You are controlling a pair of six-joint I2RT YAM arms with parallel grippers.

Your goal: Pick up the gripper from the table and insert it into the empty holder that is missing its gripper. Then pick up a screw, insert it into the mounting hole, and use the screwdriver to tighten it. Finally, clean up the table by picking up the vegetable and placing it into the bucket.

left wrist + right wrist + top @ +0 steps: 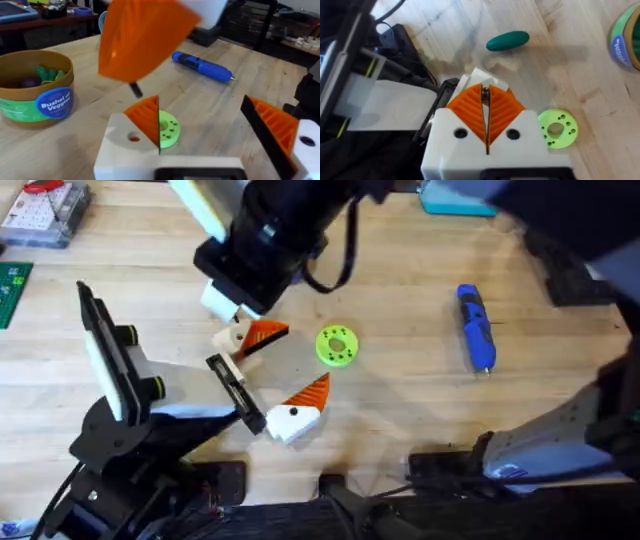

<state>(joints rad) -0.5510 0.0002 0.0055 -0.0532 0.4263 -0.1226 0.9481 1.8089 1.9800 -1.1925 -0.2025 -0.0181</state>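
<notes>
- Evidently, the gripper is judged light, rigid plastic, best taken by its cream base.
- Right tool is pressed together; left tool is wide open.

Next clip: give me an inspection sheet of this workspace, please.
Surface: wooden table, no spills seen.
Job's things: gripper at the holder's end, its hole looks unfilled; screwdriver lying apart; vegetable on the table; bucket holds other veggies.
Clutter: green disc, clear box, green mat.
Grippers: right gripper shut on a thin dark piece, likely a screw, close over the gripper; left arm low beside the holder.
Cables: black loop at the raised arm.
Surroundings: cluttered benches behind.
</notes>
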